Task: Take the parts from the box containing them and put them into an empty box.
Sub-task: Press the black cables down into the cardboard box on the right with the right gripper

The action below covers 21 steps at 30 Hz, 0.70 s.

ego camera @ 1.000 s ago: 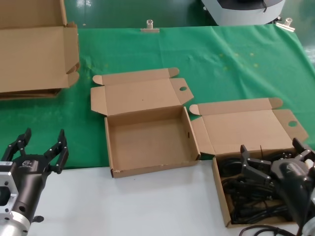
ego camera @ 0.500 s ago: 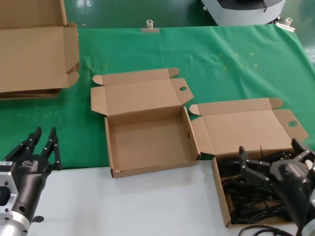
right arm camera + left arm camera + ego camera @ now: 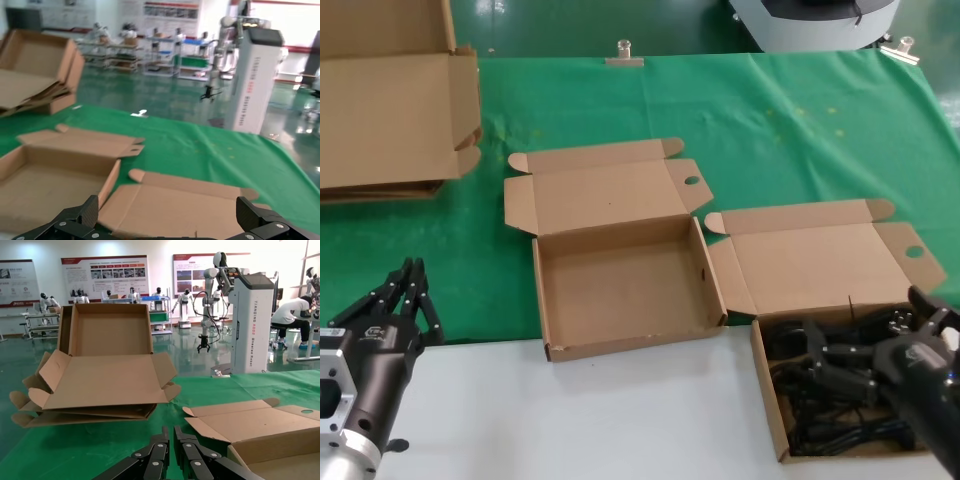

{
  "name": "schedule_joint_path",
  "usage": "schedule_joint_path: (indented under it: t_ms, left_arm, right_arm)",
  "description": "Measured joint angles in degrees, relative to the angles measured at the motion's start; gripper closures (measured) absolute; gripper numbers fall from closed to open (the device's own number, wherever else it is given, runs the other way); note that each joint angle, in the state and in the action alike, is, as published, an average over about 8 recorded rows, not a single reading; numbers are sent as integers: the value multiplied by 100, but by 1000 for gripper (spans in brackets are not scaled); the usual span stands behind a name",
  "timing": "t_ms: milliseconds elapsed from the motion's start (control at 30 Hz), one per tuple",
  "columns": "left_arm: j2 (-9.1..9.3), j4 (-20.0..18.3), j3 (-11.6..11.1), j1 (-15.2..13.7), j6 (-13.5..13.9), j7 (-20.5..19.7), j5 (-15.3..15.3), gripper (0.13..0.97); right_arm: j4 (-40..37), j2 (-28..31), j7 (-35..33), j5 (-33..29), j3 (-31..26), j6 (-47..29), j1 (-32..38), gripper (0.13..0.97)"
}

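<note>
Parts: the black power cords [image 3: 830, 395] lie in a loose tangle in the box containing them [image 3: 769, 392], at the near right of the table.
Right fingers: one black finger [image 3: 817, 338] is above the cords and the other [image 3: 925, 303] is at the box's far right; they are spread wide and grip nothing.
Right gripper: the right gripper [image 3: 870, 325] sits low over the cords. A second ago it was at about the same height.
Left fingers: the left fingers [image 3: 410, 290] are pressed together with nothing between them. A second ago they were spread wide.
Left gripper: the left gripper [image 3: 170, 446] waits at the near left, at the edge where the green cloth [image 3: 770, 130] meets the white table [image 3: 620, 420].
Empty box: the empty box [image 3: 620, 275] is in the middle, lid folded back, nothing inside.
Gap: the two boxes sit just beside each other, the full one nearer the robot.
Room: bare green cloth lies between the left gripper and the empty box.
Far left: open cardboard boxes [image 3: 390, 100] are stacked in the far left corner.
</note>
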Motion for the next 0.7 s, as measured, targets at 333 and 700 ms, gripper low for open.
schedule_joint_path:
  t_ms: [333,700]
  left_arm:
    - [0,0,0,0,0,-2,1,925]
    - [0,0,0,0,0,-1,2,925]
  right_arm:
    - [533,2216,177,946,-933,-95,265,129]
    - [255,3632,801,24,-1171,-2288,1254,129]
